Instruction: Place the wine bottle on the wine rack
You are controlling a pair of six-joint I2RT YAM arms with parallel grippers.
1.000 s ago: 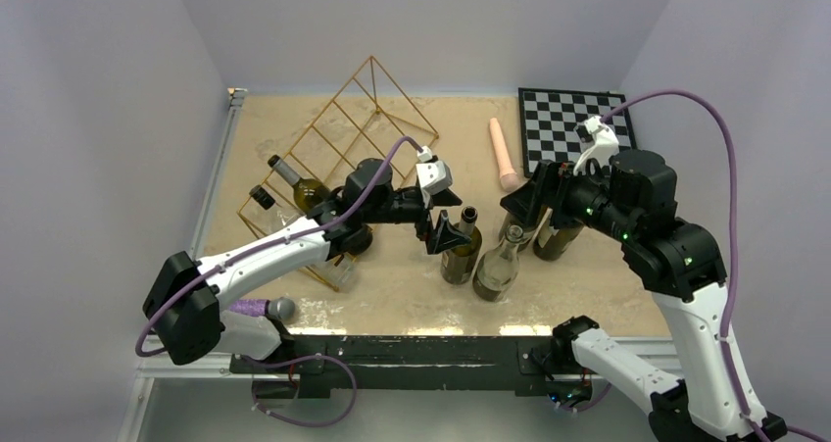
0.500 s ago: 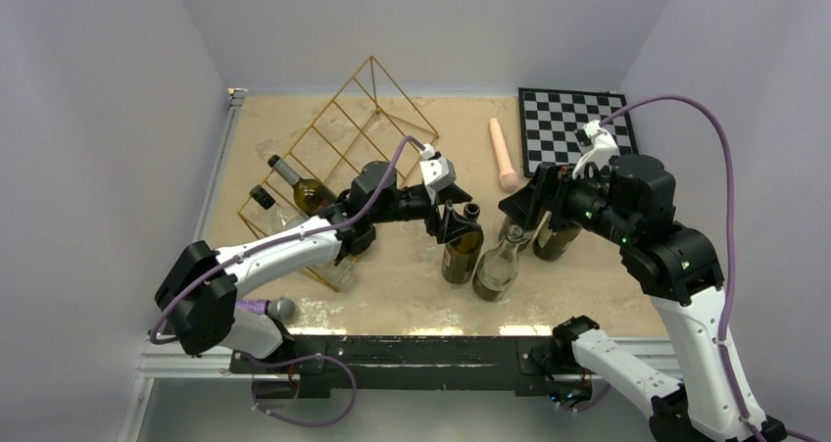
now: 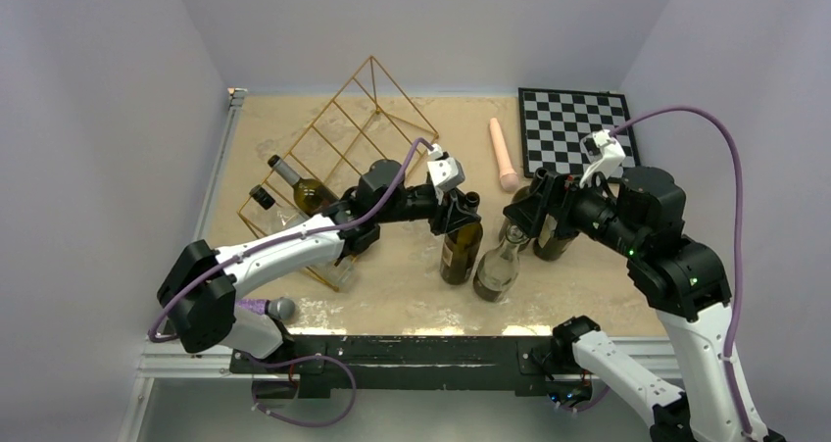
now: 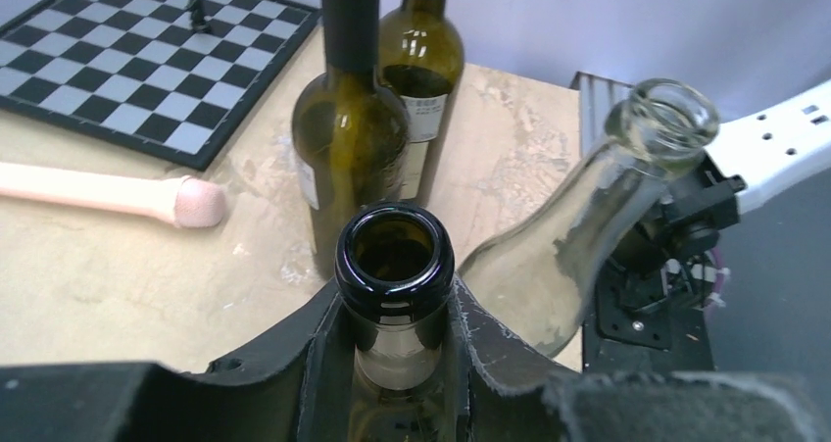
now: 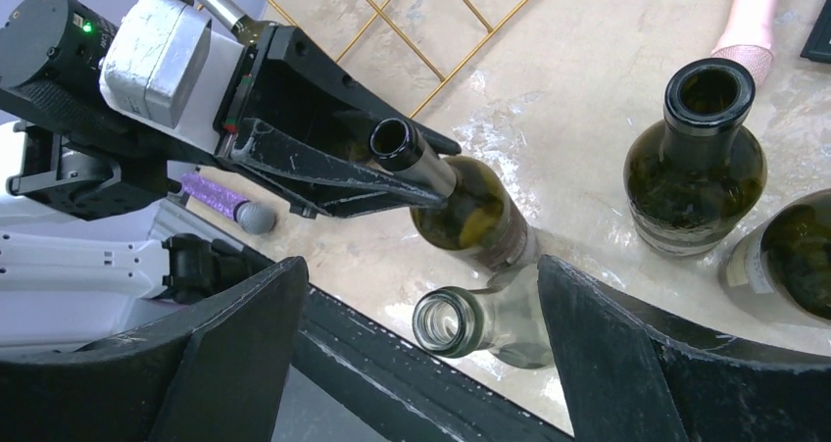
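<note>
- We are looking at the left tool [image 4: 395, 339] clamped on the wine bottle [image 3: 461, 251]. One finger is pressing on each side of the dark neck, just under the open lip.
- The wine bottle is standing upright on the counter [image 3: 412, 290], just to the right of the wine rack [image 3: 338, 133]. It is not sitting in any slot.
- The left arm is reaching across the near right corner of the wine rack to get at that neck.
- We are seeing the right tool [image 5: 421, 364] hanging with its fingers spread wide apart and gripping nothing. It is farther right of the wine rack than the wine bottle.
- Beneath the right tool, a clear bottle [image 3: 497, 266] is standing close beside the wine bottle, on the side away from the wine rack. We cannot tell whether the two are touching.
- Two dark bottles [image 3: 554, 236] are standing upright a little farther from the wine rack, close together.
- On the wine rack's lower left slots, a silver-capped bottle [image 3: 299, 185] and a black-capped bottle [image 3: 263, 202] are lying on the slope, necks pointing up and left.
- A chessboard [image 3: 573, 128] is lying flat well to the right of the wine rack, at the back of the counter.
- A pink cylinder [image 3: 504, 153] is lying between the wine rack and the chessboard.
</note>
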